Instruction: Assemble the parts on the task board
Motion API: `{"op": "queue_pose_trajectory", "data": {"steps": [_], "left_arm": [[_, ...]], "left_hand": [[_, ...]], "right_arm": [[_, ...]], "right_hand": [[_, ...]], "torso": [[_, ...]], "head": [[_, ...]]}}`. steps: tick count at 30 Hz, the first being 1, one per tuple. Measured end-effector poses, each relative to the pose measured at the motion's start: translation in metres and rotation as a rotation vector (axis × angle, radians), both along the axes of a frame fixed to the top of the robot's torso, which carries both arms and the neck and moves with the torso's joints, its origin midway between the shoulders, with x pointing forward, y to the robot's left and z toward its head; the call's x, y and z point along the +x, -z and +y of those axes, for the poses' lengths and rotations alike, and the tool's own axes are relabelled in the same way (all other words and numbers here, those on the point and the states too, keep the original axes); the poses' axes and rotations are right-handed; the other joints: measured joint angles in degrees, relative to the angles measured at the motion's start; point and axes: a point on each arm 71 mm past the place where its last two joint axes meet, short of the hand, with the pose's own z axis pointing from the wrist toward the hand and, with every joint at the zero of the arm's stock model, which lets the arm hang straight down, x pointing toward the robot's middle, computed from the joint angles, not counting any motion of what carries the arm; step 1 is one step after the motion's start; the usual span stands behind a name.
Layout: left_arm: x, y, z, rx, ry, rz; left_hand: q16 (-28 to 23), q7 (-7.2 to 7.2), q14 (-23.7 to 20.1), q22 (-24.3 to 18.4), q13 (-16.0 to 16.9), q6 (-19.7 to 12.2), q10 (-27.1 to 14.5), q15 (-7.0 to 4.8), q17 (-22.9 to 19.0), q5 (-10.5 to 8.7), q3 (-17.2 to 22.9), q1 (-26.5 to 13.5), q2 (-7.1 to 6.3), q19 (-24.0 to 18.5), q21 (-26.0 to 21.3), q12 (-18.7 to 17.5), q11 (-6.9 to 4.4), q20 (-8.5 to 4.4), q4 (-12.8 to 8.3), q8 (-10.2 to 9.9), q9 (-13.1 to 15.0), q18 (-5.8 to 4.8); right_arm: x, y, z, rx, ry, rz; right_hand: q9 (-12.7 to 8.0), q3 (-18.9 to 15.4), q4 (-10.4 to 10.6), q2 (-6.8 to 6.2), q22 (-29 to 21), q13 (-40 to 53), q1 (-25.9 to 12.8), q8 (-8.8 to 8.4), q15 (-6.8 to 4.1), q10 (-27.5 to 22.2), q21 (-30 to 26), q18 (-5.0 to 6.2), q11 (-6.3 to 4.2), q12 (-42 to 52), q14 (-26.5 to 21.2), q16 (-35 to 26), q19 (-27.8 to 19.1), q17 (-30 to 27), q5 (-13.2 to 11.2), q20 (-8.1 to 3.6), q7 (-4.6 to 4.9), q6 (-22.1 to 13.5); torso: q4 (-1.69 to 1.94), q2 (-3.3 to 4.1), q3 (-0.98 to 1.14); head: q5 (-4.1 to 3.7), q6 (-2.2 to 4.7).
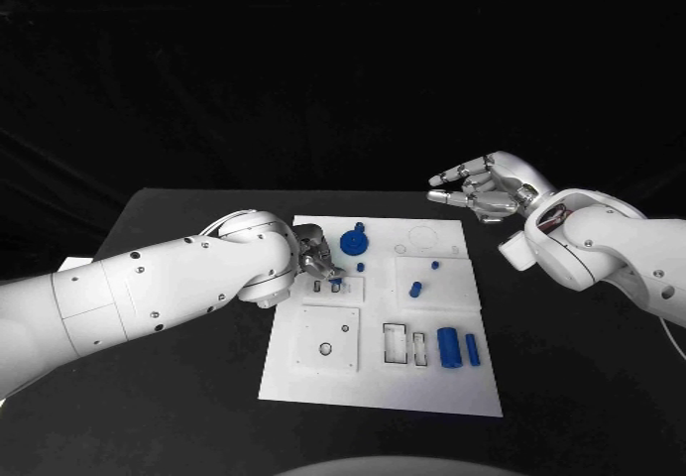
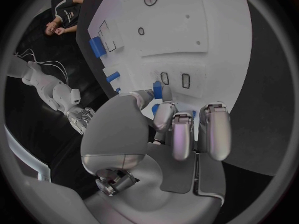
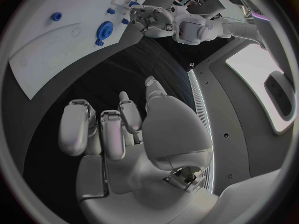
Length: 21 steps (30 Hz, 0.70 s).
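Fingers [image 2: 163, 115] of the left hand [image 1: 317, 256] pinch a small blue peg [image 2: 157, 89] over the flat white plastic task board [image 1: 375, 387], tip at a small rectangular slot near the board's left-centre. Right hand [image 1: 486, 188] hovers above the black desk [image 1: 572, 357], just off the board's far right corner; its fingers [image 3: 99, 129] are loosely curled and apart, holding nothing. On the board: a blue gear-shaped disc [image 1: 353, 241] near the far edge just beside the left hand, a short blue peg [image 1: 416, 290] near the centre, a thick blue cylinder [image 1: 449, 347] and a slimmer blue bar [image 1: 472, 348] lying side by side toward the near right.
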Motion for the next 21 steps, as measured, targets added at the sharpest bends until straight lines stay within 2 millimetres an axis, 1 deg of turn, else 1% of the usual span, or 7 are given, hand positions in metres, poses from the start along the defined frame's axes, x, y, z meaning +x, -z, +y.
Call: {"op": "queue_pose_trajectory", "data": {"steps": [5, 15, 16, 21], "left_arm": [[-0.0005, 0.0022, -0.0023, 0.016, 0.005, -0.028], [-0.0010, 0.0051, -0.0014, 0.067, 0.028, -0.035], [-0.0012, 0.0051, -0.0015, 0.071, 0.032, -0.032], [-0.0016, 0.0047, -0.0020, 0.091, 0.050, -0.023]], "left_hand": [[0.00, 0.02, 0.00, 0.00, 0.13, 0.00, 0.00, 0.00, 0.00, -0.01, 0.07, -0.07, -0.07, 0.00, 0.00, 0.00, 0.00, 0.00, -0.07, 0.00, -0.02, 0.00], [0.00, 0.12, 0.00, 0.00, -0.19, -0.06, 0.00, 0.00, -0.01, -0.08, 0.28, -0.16, -0.14, 0.00, 0.00, 0.00, 0.00, 0.00, -0.28, -0.02, -0.06, 0.01], [0.00, 0.10, 0.00, 0.00, -0.24, -0.04, 0.00, 0.00, -0.01, -0.08, 0.28, -0.23, -0.22, 0.00, 0.00, 0.00, 0.00, 0.00, -0.28, -0.02, -0.06, 0.01], [0.00, 0.00, 0.00, 0.00, -0.24, 0.24, 0.00, 0.00, -0.01, -0.08, 0.72, -0.68, -0.67, 0.00, 0.00, 0.00, 0.00, 0.00, -0.72, -0.02, -0.07, 0.00]], "right_arm": [[0.0001, 0.0002, -0.0004, 0.001, 0.001, 0.001], [0.0002, 0.0006, -0.0009, 0.004, 0.003, 0.004], [0.0002, 0.0006, -0.0009, 0.004, 0.003, 0.004], [0.0003, 0.0007, -0.0008, 0.005, 0.003, 0.005]], "right_hand": [[0.05, 0.00, 0.00, 0.00, 0.00, 0.00, 0.00, 0.00, 0.00, 0.00, 0.00, 0.00, 0.00, 0.00, 0.00, 0.00, 0.00, 0.00, 0.00, 0.00, 0.00, 0.00], [0.04, -0.20, 0.20, 0.04, -0.06, 0.00, -0.04, 0.00, 0.00, 0.00, 0.00, 0.00, 0.00, 0.00, 0.00, 0.00, 0.00, 0.00, 0.00, 0.00, 0.00, 0.00], [0.04, -0.24, 0.24, 0.24, -0.06, 0.00, -0.24, 0.00, 0.00, 0.00, 0.00, 0.00, 0.00, 0.00, 0.00, 0.00, 0.00, 0.00, 0.00, 0.00, 0.00, 0.00], [0.04, -0.24, 0.24, 0.24, -0.06, 0.00, -0.24, 0.00, 0.00, 0.00, 0.00, 0.00, 0.00, 0.00, 0.00, 0.00, 0.00, 0.00, 0.00, 0.00, 0.00, 0.00]], "torso": [[-0.07, 0.01, -0.01], [-0.09, 0.07, 0.00], [-0.10, 0.07, 0.00], [-0.14, 0.09, 0.02]], "head": [[0.05, 0.04], [-0.01, -0.13], [0.03, -0.13], [0.08, -0.15]]}}
